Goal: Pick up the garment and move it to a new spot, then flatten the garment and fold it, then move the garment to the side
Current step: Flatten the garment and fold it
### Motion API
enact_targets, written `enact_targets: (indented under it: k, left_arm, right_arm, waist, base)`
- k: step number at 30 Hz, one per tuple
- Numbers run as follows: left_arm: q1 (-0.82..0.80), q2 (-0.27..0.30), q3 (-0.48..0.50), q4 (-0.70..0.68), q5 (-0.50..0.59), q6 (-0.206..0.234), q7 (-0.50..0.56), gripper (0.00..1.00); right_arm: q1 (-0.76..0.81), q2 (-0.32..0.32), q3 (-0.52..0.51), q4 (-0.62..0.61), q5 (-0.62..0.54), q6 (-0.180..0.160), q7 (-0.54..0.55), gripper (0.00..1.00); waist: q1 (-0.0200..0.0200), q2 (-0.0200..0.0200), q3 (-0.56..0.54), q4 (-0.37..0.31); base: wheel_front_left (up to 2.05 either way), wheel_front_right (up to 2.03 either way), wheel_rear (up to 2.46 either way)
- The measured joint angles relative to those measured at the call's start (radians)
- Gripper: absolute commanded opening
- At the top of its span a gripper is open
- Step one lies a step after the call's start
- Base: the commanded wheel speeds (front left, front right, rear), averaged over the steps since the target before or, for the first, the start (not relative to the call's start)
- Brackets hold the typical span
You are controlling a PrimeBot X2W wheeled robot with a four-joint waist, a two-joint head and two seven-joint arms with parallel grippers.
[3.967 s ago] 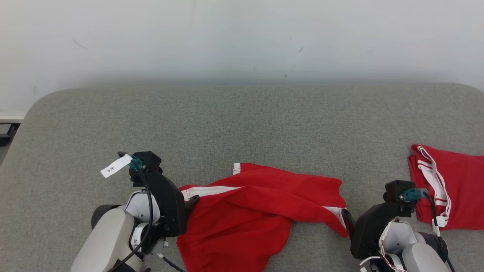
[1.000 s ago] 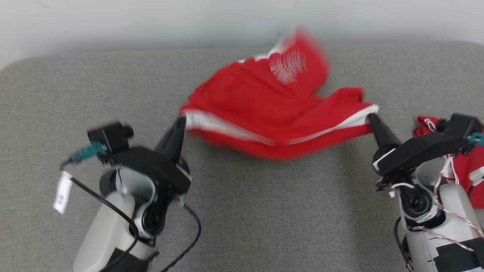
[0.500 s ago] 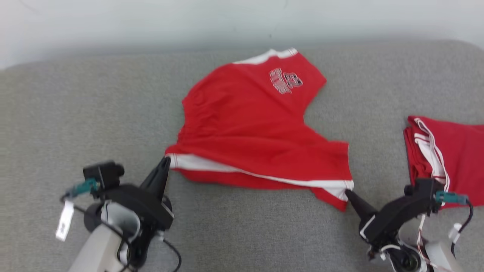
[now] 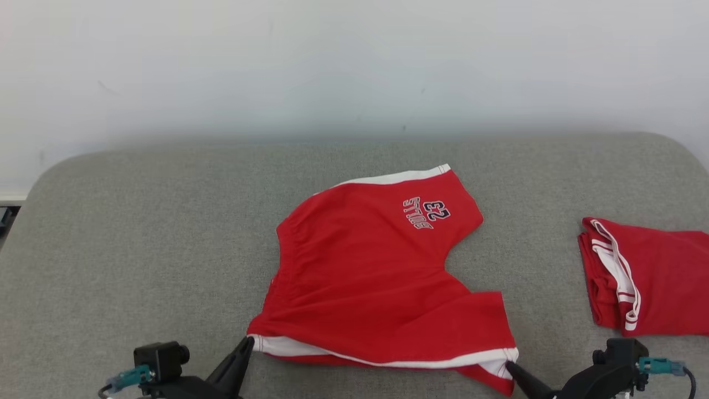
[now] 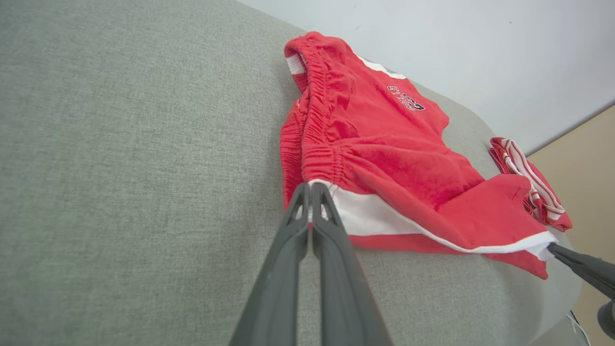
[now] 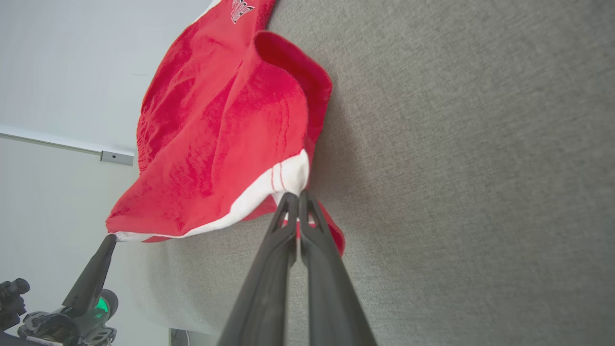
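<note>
The left gripper (image 5: 310,188) is pinching, fully closed, the near-left white-banded corner of the red shorts (image 4: 376,277). The right gripper (image 6: 297,196) is clamping tight on the near-right hem corner. Both arms are reaching in low from the near edge, mostly cut off. The shorts are lying spread on the grey padded table (image 4: 166,221), well apart from a folded red garment (image 4: 653,277) at right.

The head view's bottom edge cuts off the left tool (image 4: 248,342) and the right tool (image 4: 510,366) just behind their fingertips. Its right edge crops the folded red garment (image 4: 659,277) at the tabletop's right. The red shorts (image 4: 376,277) cover their own lower layer. In the left wrist view their lettering (image 5: 406,98) is too small to read.
</note>
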Motion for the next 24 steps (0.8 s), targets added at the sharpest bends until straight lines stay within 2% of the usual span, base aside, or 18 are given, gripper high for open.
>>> enact_targets:
  k: [4,6,7,8,9,10,14,20,24]
  left_arm:
    - [0.030,0.024,-0.030,-0.018,-0.015,0.000,0.009,0.00]
    - [0.041,0.035,-0.044,-0.021,-0.022,0.000,0.013,0.33]
    - [0.046,0.041,-0.053,-0.023,-0.024,0.000,0.018,0.43]
    - [0.049,0.047,-0.063,-0.022,-0.023,0.000,0.022,0.58]
    - [0.051,0.053,-0.070,-0.022,-0.021,0.000,0.027,0.77]
    - [0.052,0.059,-0.073,-0.023,-0.021,0.000,0.028,1.00]
    - [0.056,0.068,-0.076,-0.022,-0.021,0.000,0.035,1.00]
    - [0.064,0.109,-0.025,0.003,-0.022,0.001,0.022,1.00]
    - [0.065,0.129,0.019,0.005,-0.021,0.034,-0.022,1.00]
  right_arm:
    - [0.027,0.000,0.019,-0.015,0.004,-0.008,0.022,0.00]
    - [0.028,0.000,0.030,-0.015,0.004,-0.010,0.038,0.00]
    - [0.028,0.000,0.036,-0.015,0.002,-0.013,0.045,0.29]
    - [0.030,-0.001,0.044,-0.015,-0.002,-0.014,0.051,0.53]
    - [0.032,-0.002,0.051,-0.015,-0.009,-0.017,0.058,0.81]
    - [0.037,-0.002,0.056,-0.014,-0.012,-0.019,0.062,1.00]
    - [0.057,-0.014,0.056,-0.007,-0.027,-0.036,0.068,1.00]
    - [0.074,-0.081,0.042,0.000,-0.130,-0.062,0.043,1.00]
    - [0.061,-0.113,0.033,-0.024,-0.202,-0.069,-0.011,1.00]
  waist:
    - [-0.0001,0.0000,-0.019,0.004]
    - [0.0000,0.0000,-0.020,0.005]
    - [0.0000,0.0000,-0.020,0.005]
    - [0.0001,0.0000,-0.020,0.005]
    - [0.0000,0.0000,-0.020,0.005]
    - [0.0000,0.0000,-0.020,0.005]
    - [0.0000,0.0000,-0.020,0.009]
    - [0.0002,0.0000,-0.018,0.027]
    - [0.0002,0.0001,-0.020,0.029]
  base:
    - [0.00,0.00,0.00]
    - [0.00,0.00,0.00]
    - [0.00,0.00,0.00]
    - [0.00,0.00,0.00]
    - [0.00,0.00,0.00]
    - [0.00,0.00,0.00]
    - [0.00,0.00,0.00]
    - [0.00,0.00,0.00]
    - [0.00,0.00,0.00]
